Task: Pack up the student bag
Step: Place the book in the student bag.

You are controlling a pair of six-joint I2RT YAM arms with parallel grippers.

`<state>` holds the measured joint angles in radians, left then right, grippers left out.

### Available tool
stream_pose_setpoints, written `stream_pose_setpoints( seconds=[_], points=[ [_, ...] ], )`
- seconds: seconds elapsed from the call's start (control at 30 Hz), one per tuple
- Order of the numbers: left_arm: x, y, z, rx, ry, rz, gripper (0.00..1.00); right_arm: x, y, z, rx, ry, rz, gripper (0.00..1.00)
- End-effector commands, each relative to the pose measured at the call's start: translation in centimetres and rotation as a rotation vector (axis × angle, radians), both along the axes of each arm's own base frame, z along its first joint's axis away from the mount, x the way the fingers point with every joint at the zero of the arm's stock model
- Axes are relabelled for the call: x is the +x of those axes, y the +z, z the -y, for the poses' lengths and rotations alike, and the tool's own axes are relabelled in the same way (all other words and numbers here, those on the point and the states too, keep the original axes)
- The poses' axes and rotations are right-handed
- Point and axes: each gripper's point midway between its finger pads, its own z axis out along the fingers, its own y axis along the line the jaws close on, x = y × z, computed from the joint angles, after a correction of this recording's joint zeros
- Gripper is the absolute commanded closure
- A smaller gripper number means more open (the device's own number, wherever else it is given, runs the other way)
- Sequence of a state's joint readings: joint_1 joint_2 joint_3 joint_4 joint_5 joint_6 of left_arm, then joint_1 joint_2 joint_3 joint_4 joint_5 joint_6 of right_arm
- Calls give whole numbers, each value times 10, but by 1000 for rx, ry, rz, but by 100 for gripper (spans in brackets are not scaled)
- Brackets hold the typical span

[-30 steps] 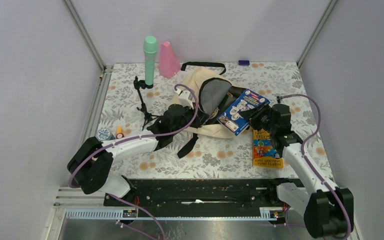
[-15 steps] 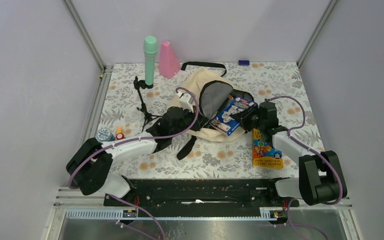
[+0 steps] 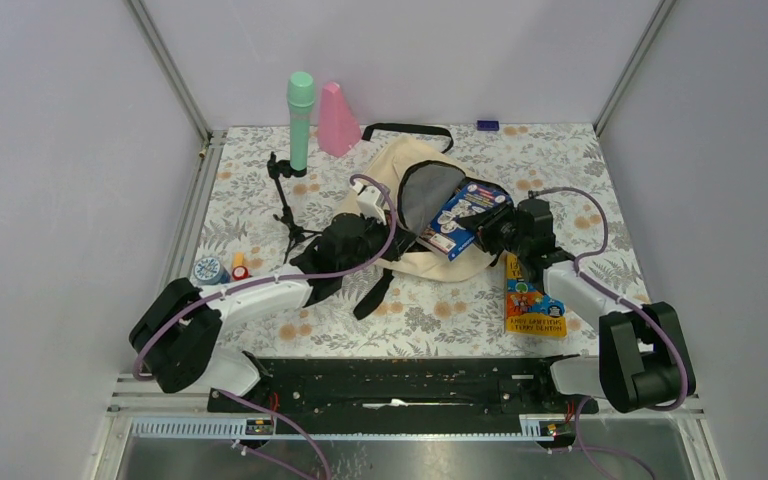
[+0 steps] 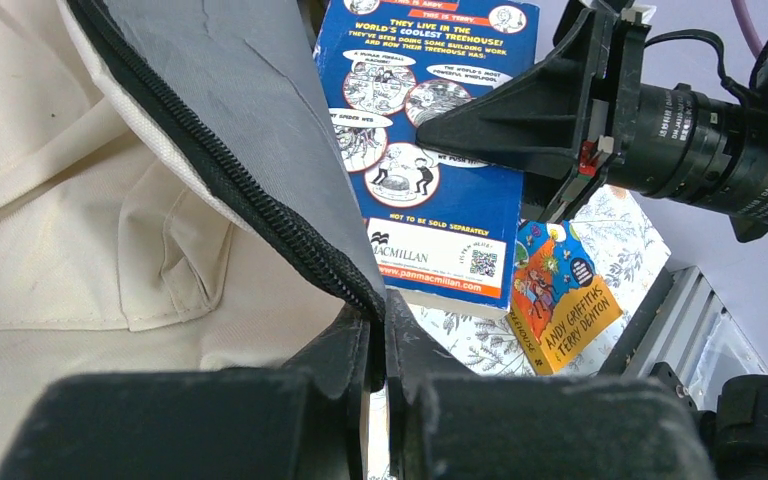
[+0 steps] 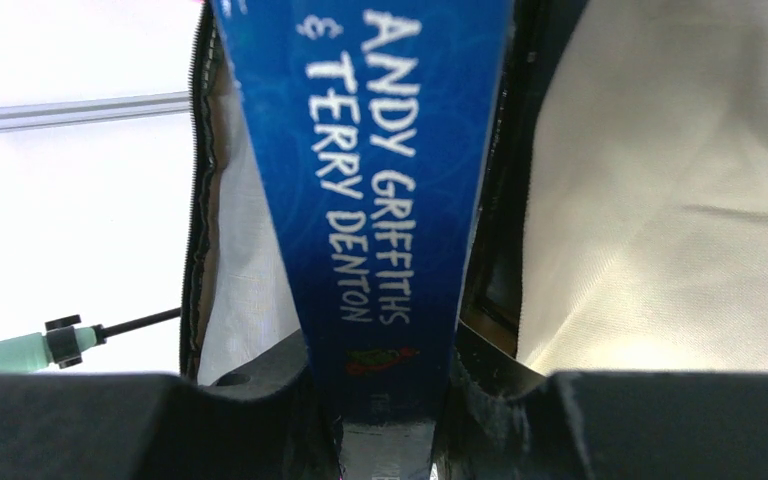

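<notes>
Left tool (image 4: pixel 378 345) pinched the zipper rim of the student bag (image 3: pixel 392 160) on the surface (image 3: pixel 430 305) (probably floppy, best held there), while the right tool (image 5: pixel 385 385) clamped a blue book (image 4: pixel 430 150) at its mouth.

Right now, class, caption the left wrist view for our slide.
Left gripper pinches the student bag zipper edge; right gripper holds a blue book at the opening.

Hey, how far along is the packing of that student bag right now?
Done: the student bag lies unzipped, its zipper edge pinched by the left gripper, holding the mouth open. In hand: the right gripper grips the blue book, its front end at the opening, not fully in. Left: the orange book lies on the table beside the bag. Anything already inside is hidden.
</notes>
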<state>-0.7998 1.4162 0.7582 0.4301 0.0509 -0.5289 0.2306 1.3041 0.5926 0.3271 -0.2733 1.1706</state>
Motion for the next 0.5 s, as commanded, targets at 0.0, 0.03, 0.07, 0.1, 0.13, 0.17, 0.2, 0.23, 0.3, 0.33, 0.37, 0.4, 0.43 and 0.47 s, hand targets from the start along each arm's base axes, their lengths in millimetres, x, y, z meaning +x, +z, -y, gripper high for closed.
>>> stream_pose_setpoints(
  seconds=[0.0,0.03,0.07,0.1,0.13,0.17,0.2,0.23,0.3,0.33,0.37,0.4,0.43,0.47],
  points=[
    [-2,51,4,-99,-20,137,100,30,67,-10,73,-7,199,100],
    [-2,51,4,-96,-22,138,100,33,64,-11,77,-9,193,100],
    [-3,51,4,-95,-24,141,100,36,63,-12,80,-8,192,100],
    [-3,53,3,-96,-23,144,100,39,60,-13,77,-8,188,100],
    [-3,53,3,-97,-21,150,100,41,57,-15,71,-6,183,100],
    [-2,54,2,-99,-18,155,100,43,52,-16,64,-8,171,100],
    [-2,55,2,-102,-17,159,100,45,45,-18,59,-5,154,100],
    [-2,56,2,-103,-15,164,100,45,38,-20,58,-1,140,100],
    [0,58,2,-105,-13,170,100,45,23,-23,48,-3,106,100],
    [1,58,4,-105,-16,170,100,45,15,-24,41,-7,89,100],
    [1,58,4,-105,-18,170,100,45,8,-25,33,-11,72,100],
    [0,59,5,-106,-24,172,100,45,1,-26,25,-13,58,100],
    [0,60,6,-109,-28,174,100,46,-4,-27,16,-12,41,100],
    [0,60,7,-110,-31,174,100,49,-7,-29,8,-10,32,100]
  ],
)
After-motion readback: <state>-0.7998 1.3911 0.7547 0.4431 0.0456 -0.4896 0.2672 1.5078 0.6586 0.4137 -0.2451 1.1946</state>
